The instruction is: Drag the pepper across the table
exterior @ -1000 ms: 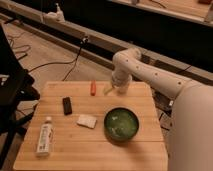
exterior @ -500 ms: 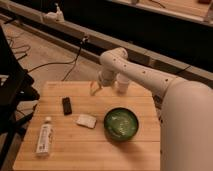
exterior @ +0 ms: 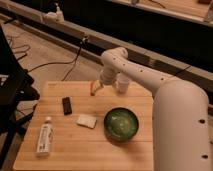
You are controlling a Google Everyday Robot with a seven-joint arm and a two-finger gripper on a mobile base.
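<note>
The pepper (exterior: 92,89) is a slim orange-red item lying near the far edge of the light wooden plank table (exterior: 65,147). My gripper (exterior: 97,88) hangs from the white arm right at the pepper's right side, at the table's far edge. The pepper is partly hidden by the gripper.
A black rectangular block (exterior: 66,105) lies left of centre. A white sponge-like pad (exterior: 86,120) sits in the middle. A green bowl (exterior: 121,123) stands right of centre. A white tube (exterior: 45,138) lies at the front left. A white cup (exterior: 122,83) stands at the far edge. My arm's body covers the right side.
The arm has swung left along the far edge, and the gripper has come beside the pepper. The pepper has stayed near the far edge.
</note>
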